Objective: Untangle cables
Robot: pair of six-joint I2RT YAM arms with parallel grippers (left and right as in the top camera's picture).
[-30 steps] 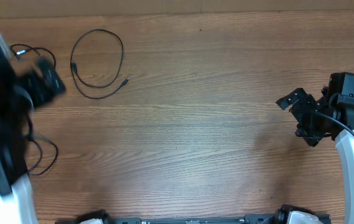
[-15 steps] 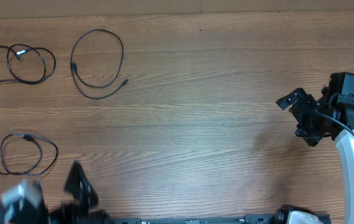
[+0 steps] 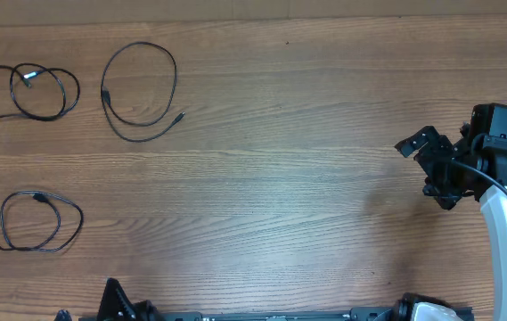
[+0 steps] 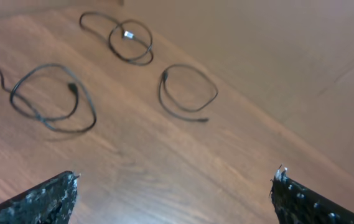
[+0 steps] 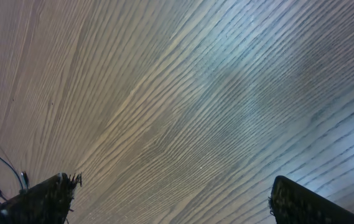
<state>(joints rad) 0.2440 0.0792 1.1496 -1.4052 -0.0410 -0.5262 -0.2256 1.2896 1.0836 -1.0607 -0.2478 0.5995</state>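
Three cables (image 3: 103, 93) apart, left on table (image 3: 306, 178)

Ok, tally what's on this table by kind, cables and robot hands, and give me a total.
black cables: 3, the double loop, the single loop, the near loop
robot hands: 2, left hand and right hand, both open and empty
Total: 5
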